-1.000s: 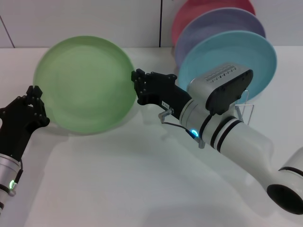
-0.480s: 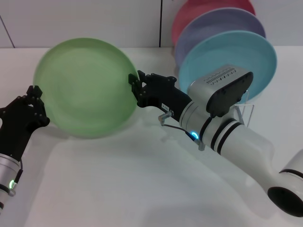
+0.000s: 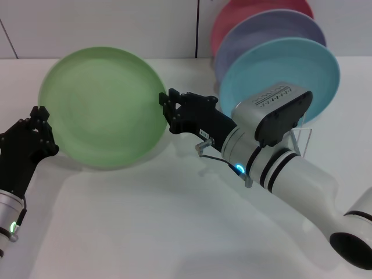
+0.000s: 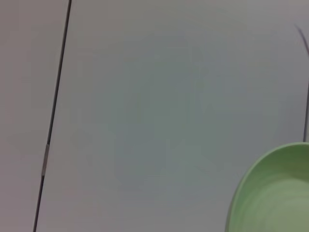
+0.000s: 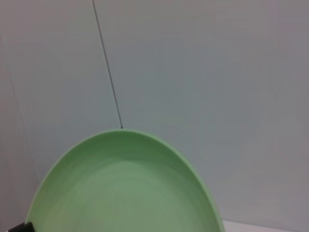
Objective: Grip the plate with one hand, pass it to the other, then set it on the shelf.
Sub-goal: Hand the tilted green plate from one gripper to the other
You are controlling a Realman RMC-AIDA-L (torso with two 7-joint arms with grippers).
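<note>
The light green plate [image 3: 102,107] is held up off the table, tilted toward me. My left gripper [image 3: 39,116], on the slim black forearm, is shut on its left rim. My right gripper [image 3: 165,104], on the bulky white arm, has its fingers around the plate's right rim and is part open. The plate also shows in the left wrist view [image 4: 275,193] and in the right wrist view [image 5: 123,188]. The silver wire shelf [image 3: 303,136] stands at the back right, mostly hidden behind my right arm and the plates in it.
A sky-blue plate [image 3: 314,64], a lavender plate [image 3: 267,32] and a pink plate [image 3: 256,9] stand upright in the shelf. The white table [image 3: 145,221] spreads below the arms. A white wall runs behind.
My right gripper has opened slightly at the plate's right rim. The plate and my left gripper have shifted slightly left.
</note>
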